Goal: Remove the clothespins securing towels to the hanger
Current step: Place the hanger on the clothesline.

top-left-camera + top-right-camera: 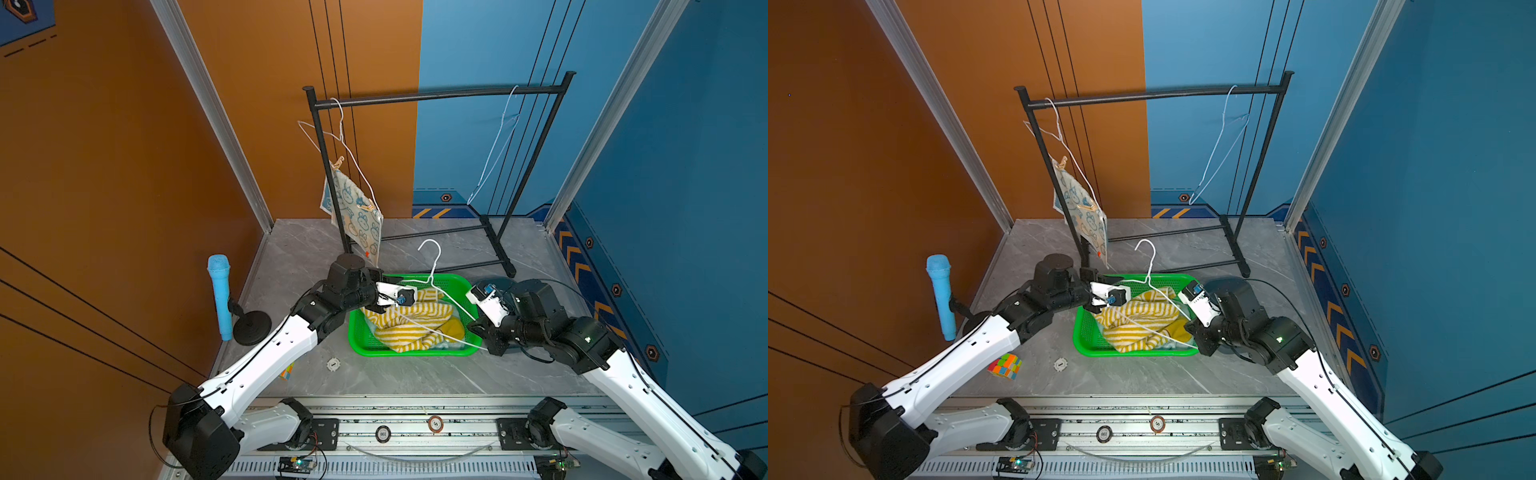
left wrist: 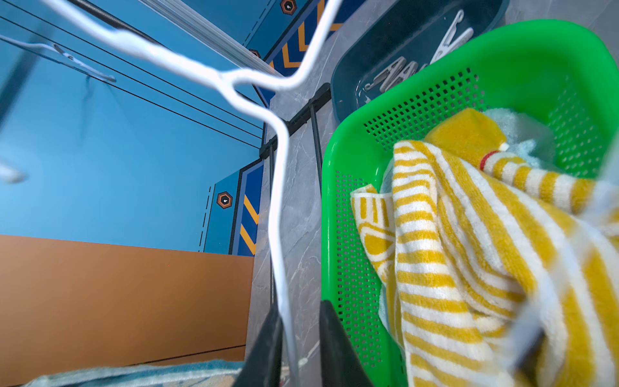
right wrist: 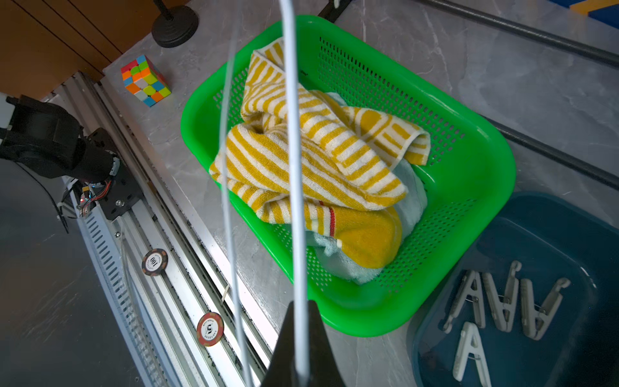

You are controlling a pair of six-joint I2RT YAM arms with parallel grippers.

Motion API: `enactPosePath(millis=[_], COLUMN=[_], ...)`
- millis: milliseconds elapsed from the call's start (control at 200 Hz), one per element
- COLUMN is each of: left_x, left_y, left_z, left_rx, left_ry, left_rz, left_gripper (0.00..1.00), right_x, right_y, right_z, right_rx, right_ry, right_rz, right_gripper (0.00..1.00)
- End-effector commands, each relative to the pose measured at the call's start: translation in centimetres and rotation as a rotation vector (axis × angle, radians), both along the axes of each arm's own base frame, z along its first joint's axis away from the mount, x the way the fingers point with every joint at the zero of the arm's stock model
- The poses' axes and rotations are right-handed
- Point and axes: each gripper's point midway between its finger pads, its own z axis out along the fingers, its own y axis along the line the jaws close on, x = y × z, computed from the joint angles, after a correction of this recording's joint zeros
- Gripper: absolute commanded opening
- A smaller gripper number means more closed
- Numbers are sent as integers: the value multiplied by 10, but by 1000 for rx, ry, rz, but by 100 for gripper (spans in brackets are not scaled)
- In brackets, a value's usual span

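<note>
at the far left a blue microphone [image 1: 219, 291] stood on its stand, with a colour cube [image 1: 1005, 365] on the table near it. the left gripper [image 2: 299, 306] reached in over the green basket [image 1: 415, 353]; its jaws stood a little apart, with the wire of a white hanger [image 3: 294, 134] running between them and not pinched.

behind it, at the left end of the black rack [image 1: 436, 96], the bunny towel [image 1: 359, 216] hung from a second wire hanger [image 1: 341, 124], clipped on by two wooden clothespins [image 1: 338, 162], one at its upper corner and one lower along the same edge. these were the only pins seen on a towel.

in the basket lay the striped towel [image 1: 411, 328], crumpled over the blue-green towel [image 3: 345, 264]. neither showed a pin.

the right gripper [image 3: 301, 303] was clamped on the white hanger's wire, holding it above the basket. just beside the basket on the right, a dark tray [image 3: 552, 234] held several loose pins [image 3: 502, 301].

the two remaining pins were probably light and stiff, with a spring to overcome. the place to take hold was likely the free tail ends, away from the cloth, squeezed together. the hanger hung free and would likely swing under a push. the soft towel would probably sag and drop once both pins came off.
</note>
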Motion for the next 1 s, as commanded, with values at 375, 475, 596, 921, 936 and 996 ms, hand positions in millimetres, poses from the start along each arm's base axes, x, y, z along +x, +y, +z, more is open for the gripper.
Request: enactPosePath(millis=[375, 475, 596, 921, 936, 996], left_x=[11, 14, 9, 10, 10, 12], left_y=[46, 64, 77, 95, 96, 98], left_z=[74, 63, 41, -13, -12, -13], left_rx=[-329, -321, -309, -281, -287, -298], left_ry=[-81, -80, -40, 9, 6, 8], left_rz=[205, 298, 362, 468, 473, 494], left_gripper=[61, 61, 63, 70, 70, 72], right_x=[2, 15, 36, 97, 100, 111], right_y=[-53, -52, -47, -4, -2, 4], right_z=[42, 58, 81, 150, 153, 164], right_rx=[-149, -127, -81, 112, 117, 134], right_ry=[-115, -158, -230, -371, -377, -399], right_rz=[-170, -218, -273, -287, -287, -290], right_gripper=[0, 0, 0, 0, 0, 0])
